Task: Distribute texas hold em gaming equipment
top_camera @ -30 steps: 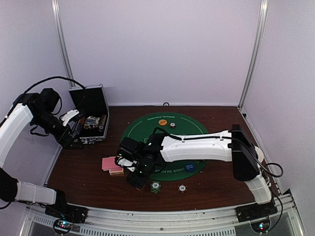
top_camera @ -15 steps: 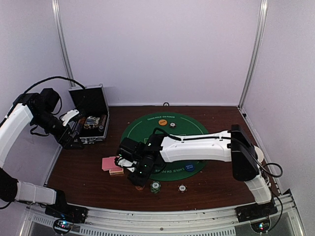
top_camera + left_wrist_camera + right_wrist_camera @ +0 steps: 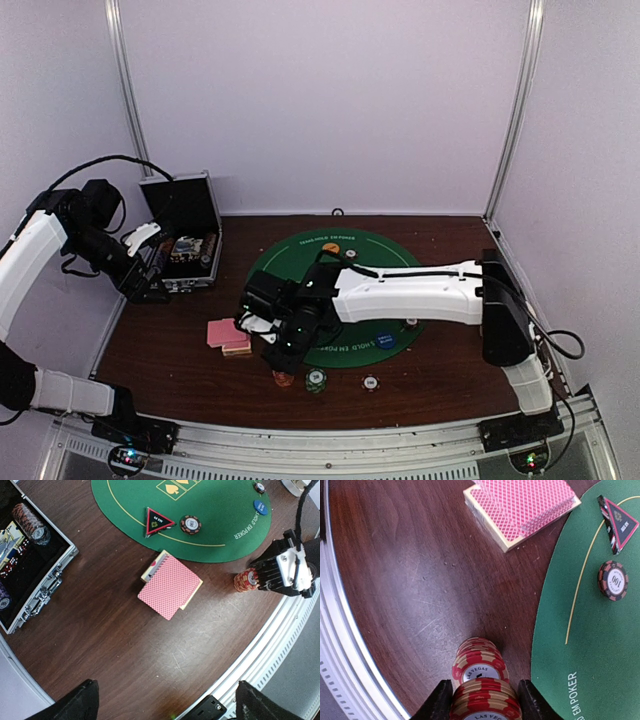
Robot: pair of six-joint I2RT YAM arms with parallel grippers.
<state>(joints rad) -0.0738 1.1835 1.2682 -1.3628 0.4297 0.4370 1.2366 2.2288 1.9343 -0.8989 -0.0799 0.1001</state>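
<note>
From above, my right fingers (image 3: pixel 284 350) hang at the near-left rim of the round green felt mat (image 3: pixel 345 245). A stack of red-and-cream striped poker chips (image 3: pixel 284 378) stands on the dark wooden table (image 3: pixel 170 350) just on the near-edge side of them. My left arm (image 3: pixel 35 250) is well apart, over by the open silver-edged black case (image 3: pixel 190 215), so the right arm is the nearer one.

In the left wrist view, my left fingers (image 3: pixel 167 700) are spread wide with nothing between them. The red stack (image 3: pixel 244 580) sits upright right against my right fingers (image 3: pixel 280 572), off the mat. The pink-red-backed playing cards (image 3: pixel 170 585) lie further along the table.

In the right wrist view, my right fingers (image 3: pixel 485 700) pinch a short pile of the same red chips (image 3: pixel 485 707) by its sides, face up towards me. The other red stack (image 3: pixel 480 662) stands just beyond the tips, towards the cards (image 3: pixel 520 505). Both have an upright axis, so I judge any carry must stay level and clear that close neighbour.
</note>
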